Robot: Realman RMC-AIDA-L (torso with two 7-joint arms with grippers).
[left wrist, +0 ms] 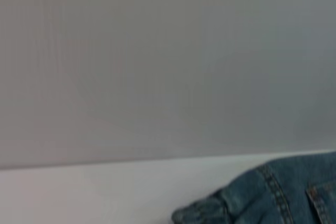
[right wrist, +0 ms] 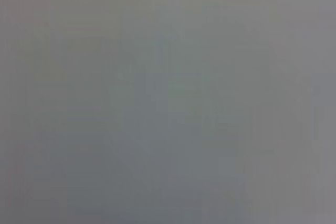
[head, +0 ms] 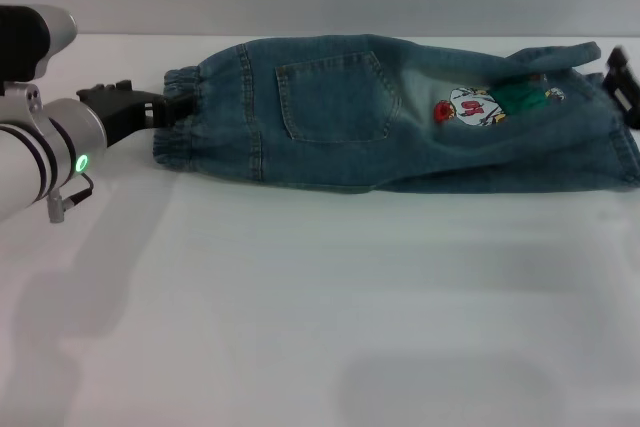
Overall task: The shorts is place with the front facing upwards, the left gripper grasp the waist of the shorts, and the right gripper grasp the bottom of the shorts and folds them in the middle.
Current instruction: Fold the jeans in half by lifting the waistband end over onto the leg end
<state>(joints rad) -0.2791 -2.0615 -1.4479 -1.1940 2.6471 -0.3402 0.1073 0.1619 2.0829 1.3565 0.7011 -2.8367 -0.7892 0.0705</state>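
My left gripper (head: pixel 168 110) is at the waist (head: pixel 180 119) of the shorts (head: pixel 400 112), which lie stretched across the far half of the white counter (head: pixel 320 297), gathered band toward my left and leg hems toward my right. My left fingers (head: pixel 160 105) reach into the ruffled elastic, and I cannot tell whether they are open or closed, since the cloth hides their tips. At the far right edge my right gripper (head: pixel 622 82) shows only as a black piece against the bottom (head: pixel 612 122) of the shorts; I cannot tell whether its fingers are open or closed, and my right wrist view shows only grey. The denim is already bunched there, with an upper fold lying over the cartoon patch (head: pixel 478 107). To do this step well, I think I should hold the waist steady and low to the counter while the hem end is carried over toward it, keeping both layers of each leg pinched so the fold lands across the middle, near the patch pocket (head: pixel 335 97). The risk I see is one layer slipping and the fold going crooked.
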